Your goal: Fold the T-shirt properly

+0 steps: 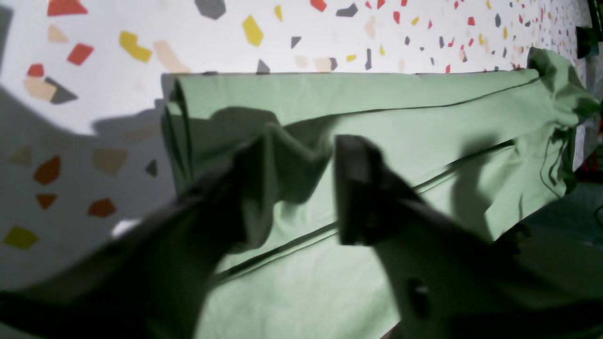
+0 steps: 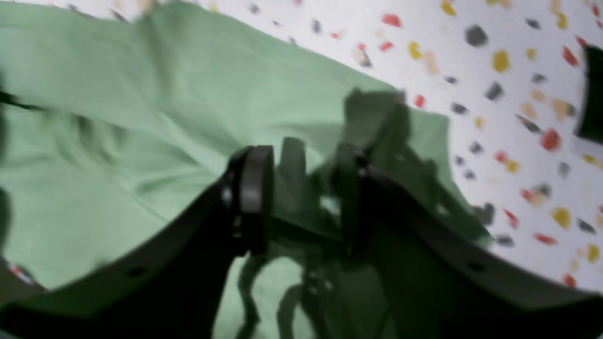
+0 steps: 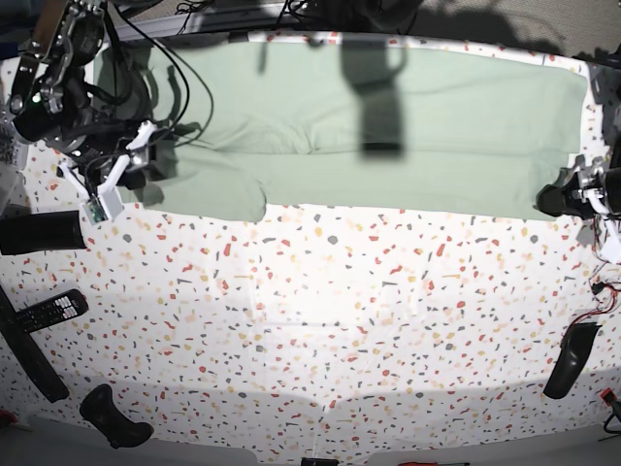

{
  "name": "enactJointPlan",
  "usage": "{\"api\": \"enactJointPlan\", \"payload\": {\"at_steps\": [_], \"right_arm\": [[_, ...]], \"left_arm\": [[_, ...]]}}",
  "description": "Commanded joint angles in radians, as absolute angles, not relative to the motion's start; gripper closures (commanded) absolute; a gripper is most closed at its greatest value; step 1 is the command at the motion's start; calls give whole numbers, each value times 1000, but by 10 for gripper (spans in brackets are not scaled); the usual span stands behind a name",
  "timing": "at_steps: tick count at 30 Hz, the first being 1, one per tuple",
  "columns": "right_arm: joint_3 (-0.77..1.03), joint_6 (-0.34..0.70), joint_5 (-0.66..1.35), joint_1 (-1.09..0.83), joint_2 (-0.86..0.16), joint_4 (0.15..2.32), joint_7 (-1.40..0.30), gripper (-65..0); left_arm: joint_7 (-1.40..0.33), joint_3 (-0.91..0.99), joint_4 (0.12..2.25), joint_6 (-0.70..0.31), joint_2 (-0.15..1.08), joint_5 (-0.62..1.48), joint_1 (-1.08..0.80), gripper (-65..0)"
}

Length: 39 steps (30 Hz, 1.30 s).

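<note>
jaws spread on both: left gripper (image 1: 301, 188) and right gripper (image 2: 301, 197) letting go; t-shirt (image 3: 388, 126) hem toward 12 o'clock could snag, dragging folds open.

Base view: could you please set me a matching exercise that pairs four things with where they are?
Things:
1. T-shirt
2. right gripper
3. left gripper
4. remote control

Places:
A. at the T-shirt's end, picture's right
B. near the picture's left edge, apart from the cloth
C. stretched along the far edge of the table
D. at the T-shirt's end, picture's left

Pairs: 1-C, 2-D, 3-A, 4-B
</note>
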State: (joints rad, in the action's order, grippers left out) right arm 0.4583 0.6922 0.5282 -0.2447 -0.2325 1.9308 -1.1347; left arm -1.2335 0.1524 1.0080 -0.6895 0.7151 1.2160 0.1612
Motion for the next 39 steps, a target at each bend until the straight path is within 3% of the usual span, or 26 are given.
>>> {"api": "enactJointPlan", "payload": {"at_steps": [1, 17, 22, 29, 39], "right_arm": [[463, 698, 560, -236, -244, 1950, -1120, -228], [463, 698, 580, -84, -244, 1943, -992, -228], [463, 698, 500, 19, -232, 1810, -957, -227], [463, 698, 505, 117, -233, 1578, -1036, -227], [463, 698, 500, 61, -233, 1562, -1080, -227]], "left_arm": [[-1223, 163, 1024, -698, 743, 1239, 180, -277], [-1143, 163, 1024, -698, 714, 1221, 180, -284], [-1144, 163, 1024, -698, 690, 1220, 181, -284], [-1143, 163, 1024, -698, 690, 1221, 183, -284], [-1144, 163, 1024, -698, 691, 1220, 186, -284]]}}
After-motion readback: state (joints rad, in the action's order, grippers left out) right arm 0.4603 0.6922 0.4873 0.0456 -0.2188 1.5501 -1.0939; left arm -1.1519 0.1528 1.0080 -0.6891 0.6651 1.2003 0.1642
